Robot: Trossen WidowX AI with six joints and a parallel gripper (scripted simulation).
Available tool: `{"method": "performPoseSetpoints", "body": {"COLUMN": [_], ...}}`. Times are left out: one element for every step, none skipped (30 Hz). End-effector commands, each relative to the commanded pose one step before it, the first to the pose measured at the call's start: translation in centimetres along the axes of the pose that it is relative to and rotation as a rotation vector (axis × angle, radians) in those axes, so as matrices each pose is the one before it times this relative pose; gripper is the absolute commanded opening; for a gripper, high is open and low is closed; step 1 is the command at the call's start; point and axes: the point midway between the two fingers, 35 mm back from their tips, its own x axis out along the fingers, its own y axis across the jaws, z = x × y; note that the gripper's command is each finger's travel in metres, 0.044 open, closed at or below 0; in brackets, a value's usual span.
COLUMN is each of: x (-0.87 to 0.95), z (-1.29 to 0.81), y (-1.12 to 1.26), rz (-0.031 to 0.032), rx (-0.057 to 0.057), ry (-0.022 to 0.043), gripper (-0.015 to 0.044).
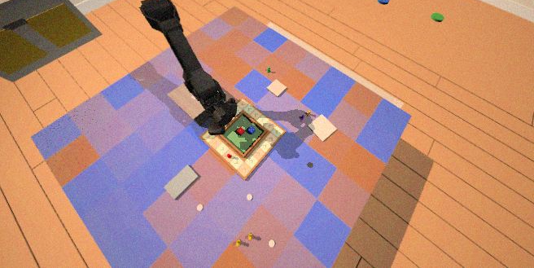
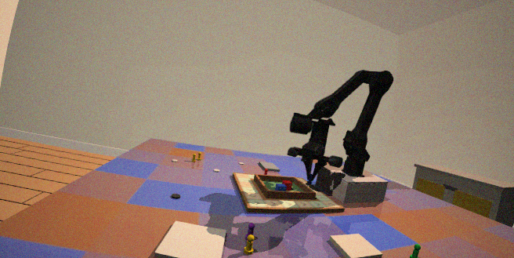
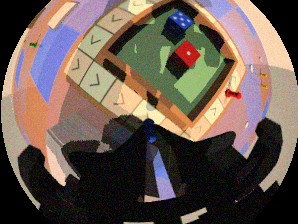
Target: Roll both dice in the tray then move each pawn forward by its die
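Observation:
The game board (image 1: 244, 169) (image 2: 274, 204) (image 3: 93, 79) lies on the patchwork mat, with a wooden-walled green tray (image 1: 266, 131) (image 2: 290, 194) in its middle. The red die (image 1: 240, 130) (image 2: 287, 184) (image 3: 185, 54) and the blue die (image 1: 251, 129) (image 2: 280, 187) (image 3: 177, 24) rest side by side in the tray. The red pawn (image 1: 229, 155) (image 2: 266, 171) (image 3: 232, 94) stands on the board's track. My gripper (image 1: 212, 131) (image 2: 311, 179) (image 3: 149, 128) is low at the board's edge nearest the arm's base. It is shut on the small blue pawn (image 3: 149, 128), which shows between the fingertips in the wrist view.
The arm's base block (image 2: 360, 189) stands just behind the board. White slabs (image 1: 322, 127) (image 1: 277, 87) and a grey slab (image 1: 181, 181) lie on the mat. Yellow pawns (image 1: 244, 239), a purple pawn (image 2: 251, 228), a green pawn (image 1: 269, 69) and small discs are scattered around.

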Motion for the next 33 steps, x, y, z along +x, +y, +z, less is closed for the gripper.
{"method": "performPoseSetpoints", "body": {"x": [0.490, 0.072, 0.093, 0.115, 0.138, 0.157, 0.164, 0.165, 0.165, 0.164, 0.163, 0.132, 0.079, 0.026, -0.596, 0.000, 0.000, 0.000, 0.000, 0.000, 0.000, 0.000, 0.000, -0.259, -0.792, -1.362, -1.407, -0.861, -0.289, 0.000, 0.000, 0.000, 0.000], "z": [-0.072, 0.002, 0.002, 0.002, 0.002, 0.001, 0.000, -0.001, -0.002, -0.003, -0.004, -0.004, -0.003, -0.001, 0.139, 0.000, 0.000, 0.000, 0.000, 0.000, 0.000, 0.000, 0.000, 0.021, 0.048, 0.032, -0.031, -0.049, -0.022, 0.000, 0.000, 0.000, 0.000], "y": [0.256, -0.003, -0.003, -0.003, -0.003, -0.002, 0.000, 0.001, 0.003, 0.005, 0.006, 0.006, 0.004, 0.001, -0.347, 0.000, 0.000, 0.000, 0.000, 0.000, 0.000, 0.000, 0.000, -0.037, -0.088, -0.066, 0.042, 0.079, 0.036, 0.000, 0.000, 0.000, 0.000], "rz": [0.01228, 0.00001, 0.00001, 0.00001, 0.00001, 0.00002, 0.00002, 0.00002, 0.00002, 0.00002, 0.00002, 0.00002, 0.00001, 0.00000, -0.01494, 0.00000, 0.00000, 0.00000, 0.00000, 0.00000, 0.00000, 0.00000, 0.00000, 0.00076, 0.00229, 0.00389, 0.00399, 0.00244, 0.00082, 0.00000, 0.00000, 0.00000, 0.00000], "rx": [0.0018, 0.0000, 0.0000, 0.0000, 0.0000, 0.0000, 0.0000, 0.0000, 0.0000, 0.0000, 0.0000, 0.0000, 0.0000, 0.0000, -0.0033, 0.0000, 0.0000, 0.0000, 0.0000, 0.0000, 0.0000, 0.0000, 0.0000, 0.0002, 0.0005, 0.0009, 0.0009, 0.0005, 0.0002, 0.0000, 0.0000, 0.0000, 0.0000], "ry": [0.00186, 0.00000, 0.00000, 0.00000, 0.00000, 0.00000, 0.00000, 0.00000, 0.00000, 0.00000, 0.00001, 0.00001, 0.00000, 0.00000, -0.00369, 0.00000, 0.00000, 0.00000, 0.00000, 0.00000, 0.00000, 0.00000, 0.00000, 0.00020, 0.00060, 0.00100, 0.00101, 0.00060, 0.00020, 0.00000, 0.00000, 0.00000, 0.00000], "gripper": [0.0000, 0.0000, 0.0000, 0.0000, 0.0000, 0.0000, 0.0000, 0.0000, 0.0000, 0.0000, 0.0000, 0.0000, 0.0000, 0.0000, 0.0026, 0.0053, 0.0079, 0.0105, 0.0131, 0.0157, 0.0184, 0.0210, 0.0236, 0.0263, 0.0289, 0.0315, 0.0341, 0.0368, 0.0394, 0.0420, 0.0440, 0.0440, 0.0440]}}
